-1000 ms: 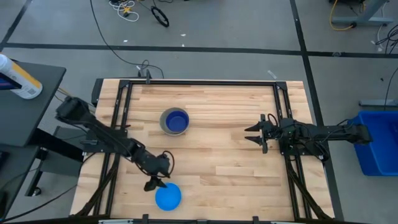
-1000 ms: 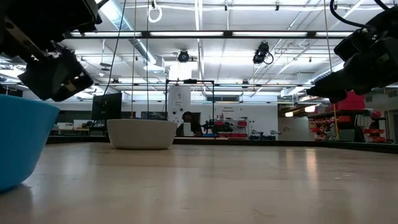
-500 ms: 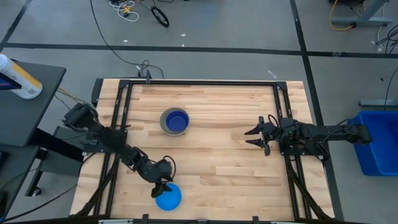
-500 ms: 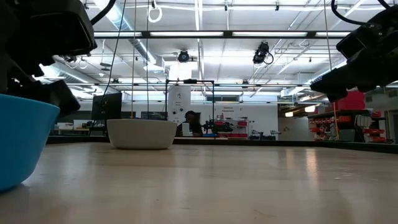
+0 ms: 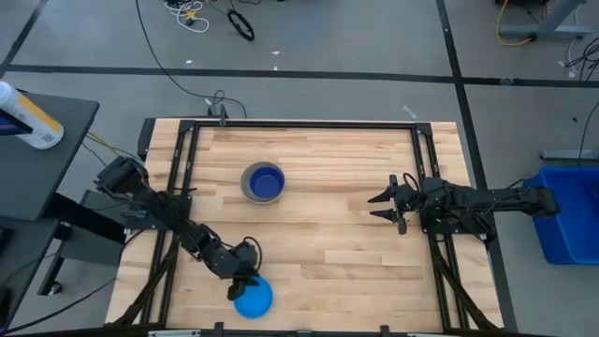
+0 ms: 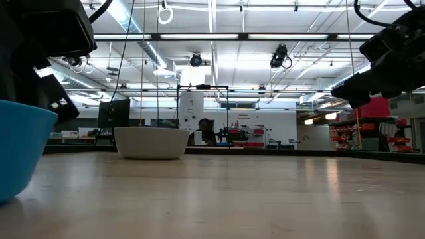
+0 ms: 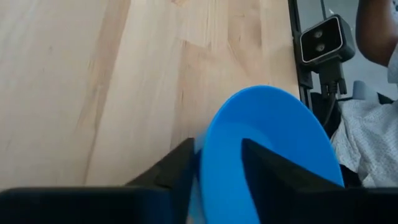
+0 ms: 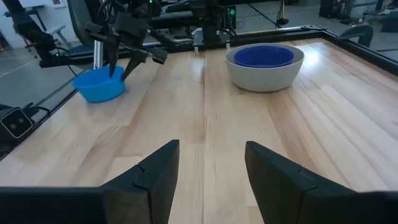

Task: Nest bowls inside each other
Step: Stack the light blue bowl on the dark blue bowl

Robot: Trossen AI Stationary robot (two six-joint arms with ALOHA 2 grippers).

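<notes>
Item one: bright light blue round plastic bowl (image 5: 253,298), upright at the near edge of the pale wooden slatted surface (image 5: 328,243), toward its left corner. We judge it light, stiff and thin-walled, with a smooth, rather slippery skin; it is likely to skate if pushed sideways. The rim is the only sensible hold, one finger inside the wall and one outside. The left gripper (image 7: 214,165) sits exactly so, its dark fingers (image 7: 180,168) straddling the wall; they are still closing, so the pinch is not yet firm.

Item two: grey round plastic bowl (image 5: 263,182), slightly larger, matte, with thicker sloping walls, standing near the middle of the surface toward the far edge. A dark blue plastic bowl (image 8: 263,56) is nested inside it, rim showing just above the grey one. We judge both rigid and light.

Item three: right gripper (image 5: 384,203), over the right side of the surface, fingers spread and empty, well apart from every bowl.
</notes>
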